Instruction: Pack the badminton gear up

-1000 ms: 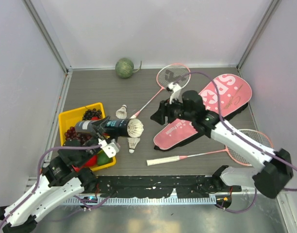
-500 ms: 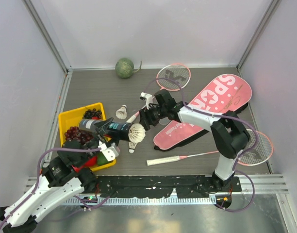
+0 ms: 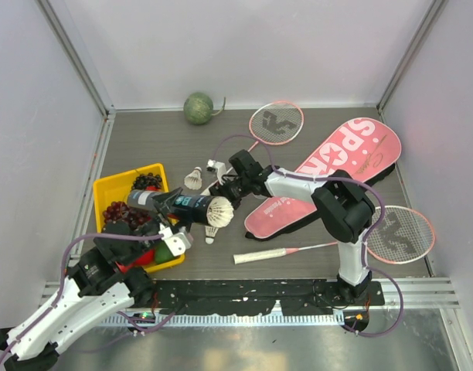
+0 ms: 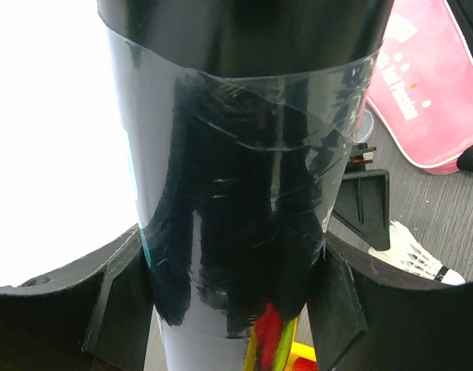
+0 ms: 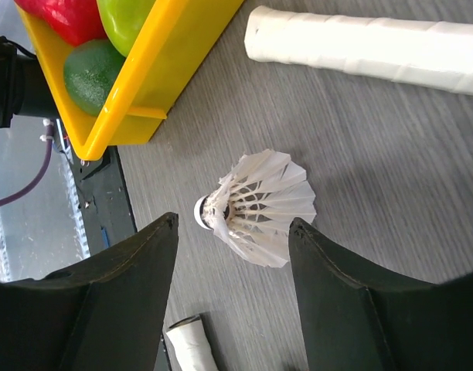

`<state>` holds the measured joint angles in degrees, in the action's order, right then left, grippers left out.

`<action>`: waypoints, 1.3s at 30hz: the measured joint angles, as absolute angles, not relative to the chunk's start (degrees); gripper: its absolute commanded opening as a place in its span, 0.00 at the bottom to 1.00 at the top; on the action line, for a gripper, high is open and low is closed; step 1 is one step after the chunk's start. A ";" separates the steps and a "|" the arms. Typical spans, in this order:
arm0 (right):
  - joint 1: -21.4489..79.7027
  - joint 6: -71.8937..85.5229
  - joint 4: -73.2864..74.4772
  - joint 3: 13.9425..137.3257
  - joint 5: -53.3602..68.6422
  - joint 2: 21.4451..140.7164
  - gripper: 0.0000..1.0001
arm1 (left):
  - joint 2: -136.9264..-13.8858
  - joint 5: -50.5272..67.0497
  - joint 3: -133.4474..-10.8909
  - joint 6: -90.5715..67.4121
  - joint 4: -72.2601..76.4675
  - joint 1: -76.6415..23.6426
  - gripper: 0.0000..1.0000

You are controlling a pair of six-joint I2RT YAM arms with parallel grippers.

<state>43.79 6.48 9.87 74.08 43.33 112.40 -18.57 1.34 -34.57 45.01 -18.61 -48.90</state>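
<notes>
My left gripper [image 3: 165, 210] is shut on the long black tube [image 3: 178, 204], held tilted over the tray's right edge; the tube fills the left wrist view [image 4: 244, 154] between my fingers. A white shuttlecock [image 3: 219, 209] sits at the tube's mouth. My right gripper [image 3: 223, 193] is open just beside that mouth. In the right wrist view its jaws [image 5: 233, 224] frame a shuttlecock [image 5: 260, 205] lying on the table [image 3: 212, 232]. A third shuttlecock [image 3: 194, 177] lies behind. One pink racket [image 3: 276, 124] lies at the back, the other [image 3: 396, 234] at the right, beside the pink SPORT bag [image 3: 337, 166].
The yellow fruit tray [image 3: 105, 185] stands at the left; its corner shows in the right wrist view [image 5: 144, 69]. The green melon [image 3: 198, 107] lies by the back wall. The near racket's white handle [image 3: 261, 255] lies in front of the bag.
My right arm has swung left from above the pink bag to the shuttlecocks by the tube's mouth. The left arm with the tube has shifted only slightly.
</notes>
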 measured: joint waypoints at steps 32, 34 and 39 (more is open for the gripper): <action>45.28 9.89 4.21 69.43 46.52 112.18 0.06 | -21.37 0.84 -34.57 43.97 -18.63 -48.90 0.00; 45.04 11.00 3.44 67.51 46.06 110.87 0.06 | -21.54 0.05 -34.57 43.94 -18.63 -48.90 0.00; 43.09 14.41 2.57 60.99 41.39 97.56 0.05 | -23.22 -3.27 -34.57 43.64 -18.61 -48.90 0.00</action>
<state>43.09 14.41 2.57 60.99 41.39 97.56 -23.22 -3.27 -34.57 43.64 -18.61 -48.90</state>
